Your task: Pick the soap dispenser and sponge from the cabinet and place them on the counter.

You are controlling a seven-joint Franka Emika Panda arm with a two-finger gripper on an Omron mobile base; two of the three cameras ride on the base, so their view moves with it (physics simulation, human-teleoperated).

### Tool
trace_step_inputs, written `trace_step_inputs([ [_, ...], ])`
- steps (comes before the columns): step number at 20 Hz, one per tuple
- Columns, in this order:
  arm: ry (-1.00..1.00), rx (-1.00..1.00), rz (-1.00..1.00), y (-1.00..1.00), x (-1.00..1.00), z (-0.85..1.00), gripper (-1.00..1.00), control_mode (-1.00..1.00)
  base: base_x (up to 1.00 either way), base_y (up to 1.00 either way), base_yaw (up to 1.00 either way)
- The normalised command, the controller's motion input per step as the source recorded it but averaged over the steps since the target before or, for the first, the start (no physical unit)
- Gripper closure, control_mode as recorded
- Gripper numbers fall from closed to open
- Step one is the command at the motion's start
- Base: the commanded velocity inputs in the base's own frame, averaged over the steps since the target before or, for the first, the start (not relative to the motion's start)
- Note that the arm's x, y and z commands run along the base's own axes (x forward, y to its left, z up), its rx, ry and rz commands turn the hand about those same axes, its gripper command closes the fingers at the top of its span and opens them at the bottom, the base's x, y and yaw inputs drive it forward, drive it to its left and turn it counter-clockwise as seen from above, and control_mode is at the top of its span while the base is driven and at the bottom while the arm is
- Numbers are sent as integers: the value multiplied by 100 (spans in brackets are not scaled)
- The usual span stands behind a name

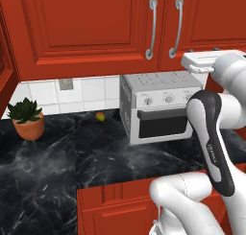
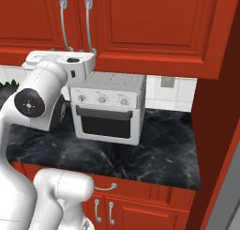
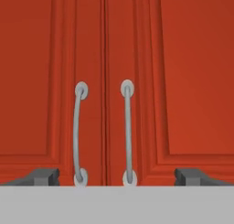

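The red upper cabinet [image 1: 96, 28] [image 2: 150, 22] [image 3: 183, 81] has both panelled doors shut, so the soap dispenser and the sponge are hidden. Two curved silver handles [image 3: 78, 134] [image 3: 128, 134] hang side by side at the door seam [image 1: 152, 28] [image 2: 89, 25]. My gripper [image 3: 117, 176] faces them squarely, a short way off, open wide with nothing between its fingertips [image 3: 45, 175]. The white hand [image 1: 202, 62] [image 2: 61, 60] is raised in front of the doors' lower part. The black marble counter [image 1: 48, 167] [image 2: 164, 154] lies below.
A white toaster oven [image 1: 158, 109] [image 2: 110, 107] stands on the counter under the cabinet. A potted plant [image 1: 26, 116] sits at the far left, and a small yellow-red fruit [image 1: 100, 116] lies by the back wall. A tall red panel [image 2: 220, 130] closes the right side.
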Motion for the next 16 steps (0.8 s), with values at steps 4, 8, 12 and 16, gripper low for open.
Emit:
trace_step_inputs([
  [4, -2, 0, 1, 0, 18, 0, -100, -100, 0, 0, 0],
  [8, -10, -1, 0, 0, 12, 0, -100, -100, 0, 0, 0],
  [12, -12, 0, 0, 0, 12, 0, -100, -100, 0, 0, 0],
  [16, -4, 0, 0, 0, 20, 0, -100, -100, 0, 0, 0],
])
